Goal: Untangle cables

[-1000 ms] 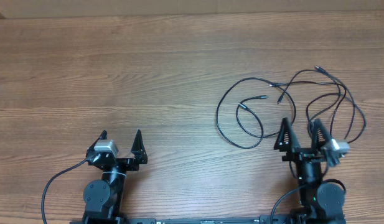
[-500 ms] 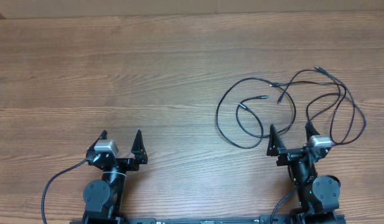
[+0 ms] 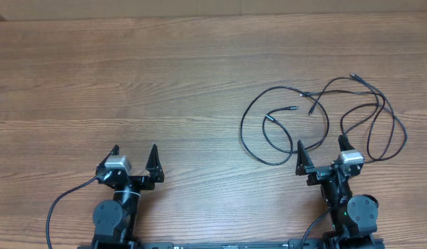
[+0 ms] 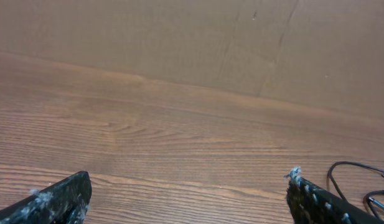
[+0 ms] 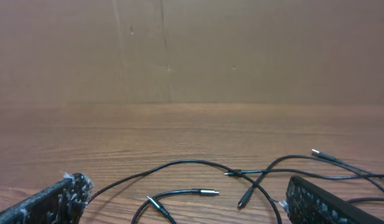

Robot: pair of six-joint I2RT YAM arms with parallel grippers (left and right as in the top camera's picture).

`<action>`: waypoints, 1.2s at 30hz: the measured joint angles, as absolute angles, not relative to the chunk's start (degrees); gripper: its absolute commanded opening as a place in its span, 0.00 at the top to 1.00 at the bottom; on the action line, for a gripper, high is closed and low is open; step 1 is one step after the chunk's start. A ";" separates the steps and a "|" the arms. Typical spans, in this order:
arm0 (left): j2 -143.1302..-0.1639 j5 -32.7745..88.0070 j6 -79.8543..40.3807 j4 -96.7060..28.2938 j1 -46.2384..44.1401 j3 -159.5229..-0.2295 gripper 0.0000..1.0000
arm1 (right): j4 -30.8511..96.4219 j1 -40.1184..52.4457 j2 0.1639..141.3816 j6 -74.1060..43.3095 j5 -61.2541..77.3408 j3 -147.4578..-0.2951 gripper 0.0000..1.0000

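The right end effector [image 3: 322,144] is seen with its fingers spread wide and empty, at the near right of the brown wooden desk [image 3: 130,69]. The thin black looped cables with small plugs [image 3: 282,88] are laid just beyond its fingertips, spreading farther out. The left end effector [image 3: 135,148], likewise wide and empty, is set well apart to their left.

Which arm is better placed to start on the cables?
Right. The right gripper sits open at the near edge of the cables; the left gripper, also open, is well away from them.
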State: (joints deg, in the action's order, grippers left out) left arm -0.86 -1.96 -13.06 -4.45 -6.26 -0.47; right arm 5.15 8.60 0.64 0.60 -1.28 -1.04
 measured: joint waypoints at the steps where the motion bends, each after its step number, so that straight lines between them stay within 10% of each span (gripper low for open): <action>1: -0.86 -1.96 -13.06 -4.45 -6.26 -0.47 0.00 | 5.15 8.62 0.62 1.08 -1.02 -1.04 0.00; 36: -0.86 -1.96 -13.06 -4.45 -6.26 -0.47 0.00 | 5.13 8.60 0.64 2.63 -0.21 -1.06 0.00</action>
State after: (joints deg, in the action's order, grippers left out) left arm -0.86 -1.96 -13.06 -4.45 -6.26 -0.47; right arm 5.13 8.60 0.64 2.63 -0.21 -1.06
